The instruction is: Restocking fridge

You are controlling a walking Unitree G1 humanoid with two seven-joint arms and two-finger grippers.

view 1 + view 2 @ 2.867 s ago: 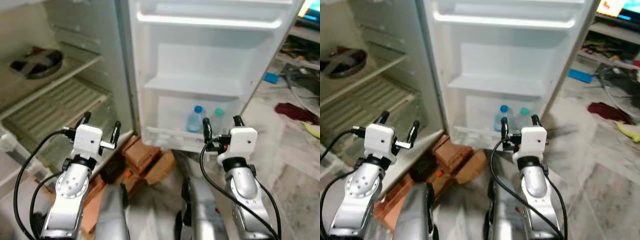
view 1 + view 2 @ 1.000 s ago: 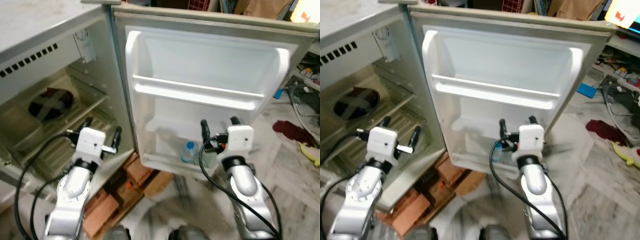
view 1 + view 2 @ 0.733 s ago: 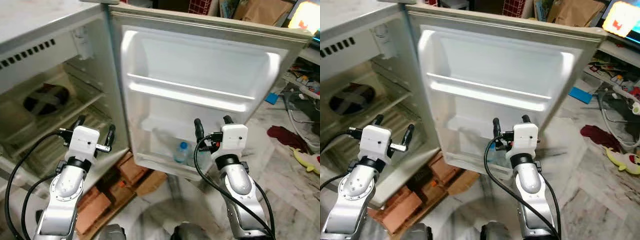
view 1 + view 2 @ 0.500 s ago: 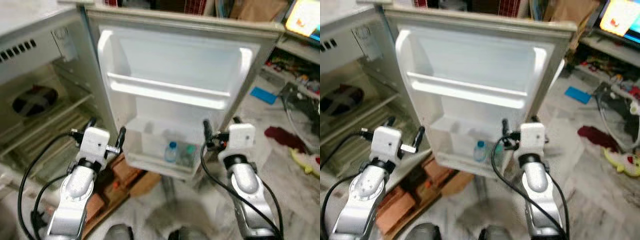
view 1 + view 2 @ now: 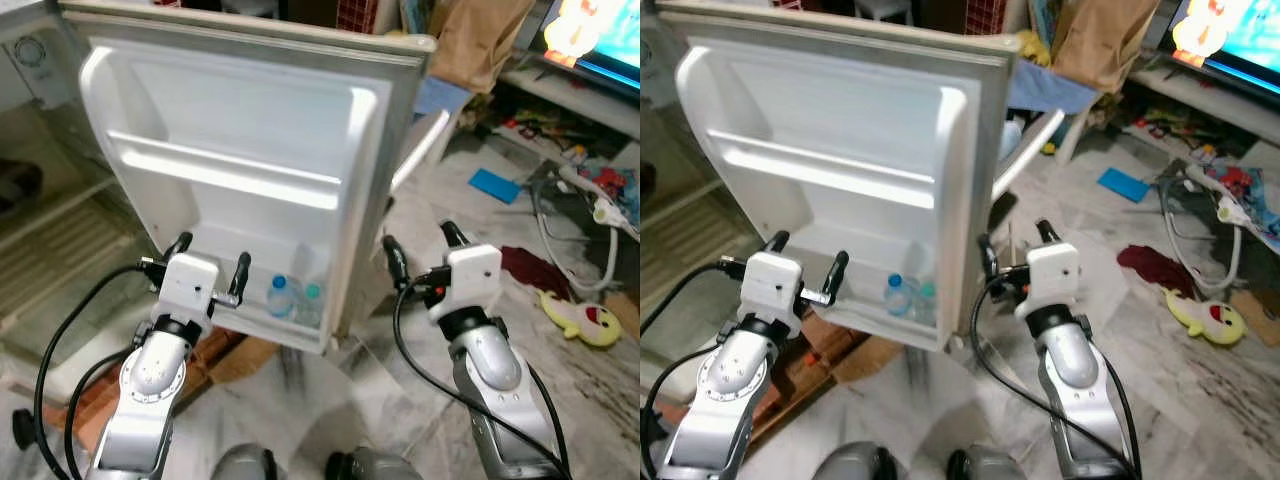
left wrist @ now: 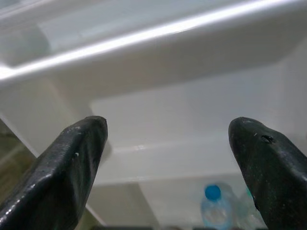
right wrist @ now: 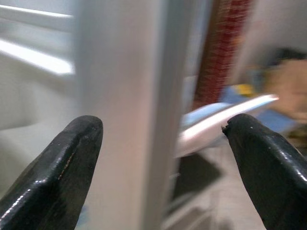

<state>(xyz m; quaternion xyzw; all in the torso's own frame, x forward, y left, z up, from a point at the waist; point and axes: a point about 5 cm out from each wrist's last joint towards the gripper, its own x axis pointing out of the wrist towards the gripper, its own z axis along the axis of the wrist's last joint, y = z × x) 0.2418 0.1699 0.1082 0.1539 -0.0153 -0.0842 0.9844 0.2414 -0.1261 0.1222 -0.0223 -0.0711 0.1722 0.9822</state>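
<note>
Two water bottles [image 5: 293,298], one with a blue cap and one with a green cap, stand side by side in the bottom shelf of the open fridge door [image 5: 240,180], toward that shelf's outer corner; I cannot read any label on them from my feeds. My left gripper [image 5: 209,266] is raised in front of the door's inner face, near the bottom shelf's inner end, its two black fingers spread wide with nothing between them; its wrist view looks past both fingertips [image 6: 72,158] at the white shelf rail and the blue cap below. My right gripper [image 5: 420,250] is raised just beyond the door's free edge, fingers likewise parted and empty, and its wrist view is blurred, with the door's edge running upright between the fingers. The fridge interior [image 5: 40,240] lies at the far left of the head view, its wire shelf dim. On the marble floor [image 5: 580,390] to the right lie a dark red cloth [image 5: 530,268], a yellow toy [image 5: 573,318], a blue flat object [image 5: 494,185] and a white cable [image 5: 545,205]. A brown paper bag [image 5: 480,40] stands behind the door's top edge, and a lit screen [image 5: 590,35] glows at the top right corner; no writing on either is legible.
</note>
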